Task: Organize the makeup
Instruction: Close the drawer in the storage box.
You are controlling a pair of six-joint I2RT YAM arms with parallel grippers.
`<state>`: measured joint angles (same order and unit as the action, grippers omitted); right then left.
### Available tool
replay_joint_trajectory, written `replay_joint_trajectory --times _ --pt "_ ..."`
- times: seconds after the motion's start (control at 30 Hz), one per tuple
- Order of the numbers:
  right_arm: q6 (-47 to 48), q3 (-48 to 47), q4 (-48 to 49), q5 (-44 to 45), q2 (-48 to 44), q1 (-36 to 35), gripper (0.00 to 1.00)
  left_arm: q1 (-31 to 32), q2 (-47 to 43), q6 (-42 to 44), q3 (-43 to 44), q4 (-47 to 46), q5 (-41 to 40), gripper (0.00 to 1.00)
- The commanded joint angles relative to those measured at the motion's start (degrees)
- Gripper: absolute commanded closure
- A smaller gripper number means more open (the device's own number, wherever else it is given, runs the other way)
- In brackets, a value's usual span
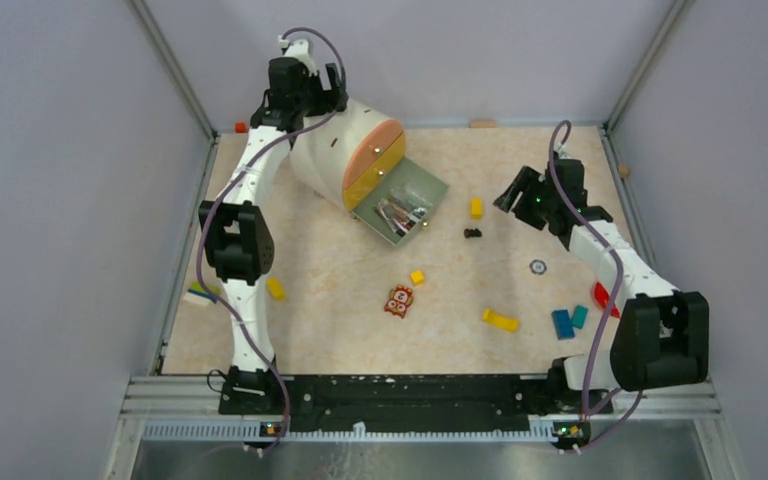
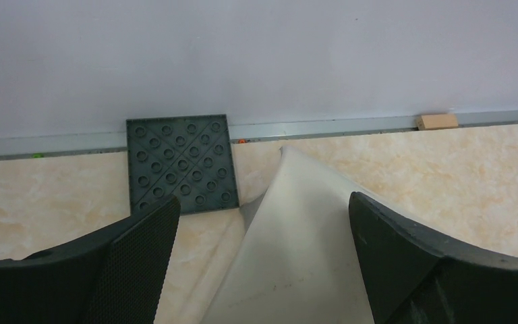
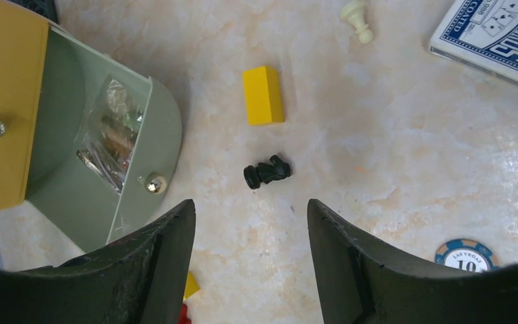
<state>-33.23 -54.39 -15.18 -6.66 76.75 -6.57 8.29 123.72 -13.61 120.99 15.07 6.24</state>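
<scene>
Now left fingers (image 2: pixel 138 260) gape astride the cabinet (image 2: pixel 297 256) edge, right fingers (image 3: pixel 158 263) gape above tabletop (image 3: pixel 391 169).

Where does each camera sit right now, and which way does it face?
Top external: above and behind the bases, looking down on the table; both arms show whole.
Left wrist: on the left gripper, facing the back wall across the white drawer unit; both its fingers show.
Right wrist: on the right gripper, looking down at the black chess piece; both fingers show.
Shared: top and right wrist both see the green drawer with the makeup.
</scene>
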Motion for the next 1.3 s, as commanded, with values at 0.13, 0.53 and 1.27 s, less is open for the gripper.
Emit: replay_joint_trajectory --times 0.13,0.53,1.27 --pt "0.9 -6.1 4.3 -1.3 6.5 -5.2 0.41 -1.2 -1.2 0.5 -1.7 -1.8 6.0 0.01" --pt "-11.5 -4.8 18.6 9.1 19.4 -20.3 0.46 -1.3 -1.9 1.9 -5.6 0.1 6.4 0.01" --pt "-15.1 -30.8 25.5 -2.1 43.5 -24.2 0.5 -1.4 -0.1 4.1 -4.5 2.0 7.5 0.01"
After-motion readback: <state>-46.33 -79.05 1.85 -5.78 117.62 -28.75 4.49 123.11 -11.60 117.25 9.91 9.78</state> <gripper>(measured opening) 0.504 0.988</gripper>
